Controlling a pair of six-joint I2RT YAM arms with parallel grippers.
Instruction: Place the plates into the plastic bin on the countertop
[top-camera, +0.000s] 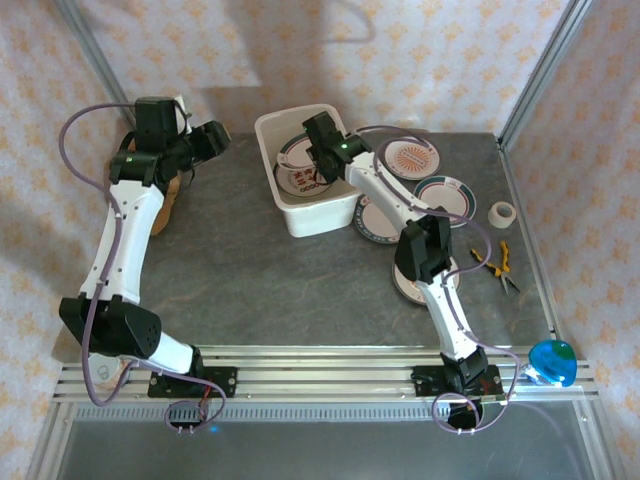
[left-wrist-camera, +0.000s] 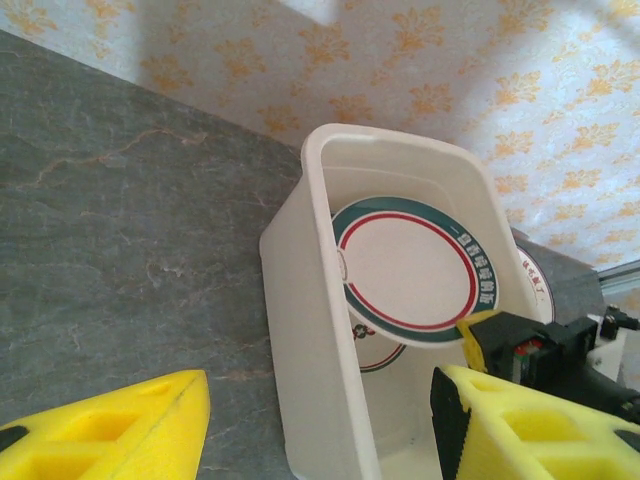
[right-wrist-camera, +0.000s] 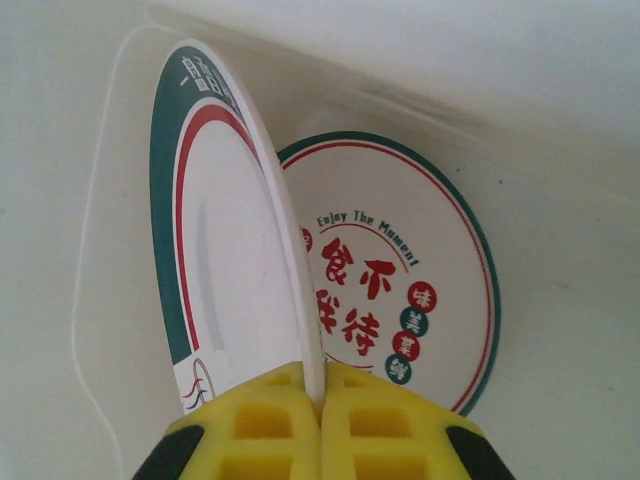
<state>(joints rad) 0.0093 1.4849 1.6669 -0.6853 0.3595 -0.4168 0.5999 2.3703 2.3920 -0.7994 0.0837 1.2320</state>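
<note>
Bases of both arms are bolted to the near rail, at 7 and 5 o'clock of the grey bench (top-camera: 260, 270). A blue object (top-camera: 552, 362) sits at the rail's right end. At 4 o'clock a cream plate (top-camera: 402, 281) lies flat, partly hidden under the right arm. Yellow-handled pliers (top-camera: 500, 266) lie at its 3 o'clock, with a tape roll (top-camera: 503, 213) just beyond them.

Farther out, around 2 o'clock, three more plates lie beside the plastic bin (top-camera: 318, 218). A half-covered plate (top-camera: 368, 226) is just beside its near right corner, then come a green-rimmed plate (top-camera: 447, 192) and, farthest back, a sunburst plate (top-camera: 410, 157).

The bin stands at 12 o'clock, and a lettered plate (right-wrist-camera: 400, 290) lies on its floor. The right fingers (right-wrist-camera: 322, 432) are clamped on the rim of a banded plate (right-wrist-camera: 215, 250). They hold it on edge inside the bin, over the lettered plate's far side; whether the two plates touch I cannot tell.

At 10 o'clock the left fingers (top-camera: 215, 137) hang spread apart with nothing between them, well apart from the bin. A tan object (top-camera: 168, 205) lies under that arm.
</note>
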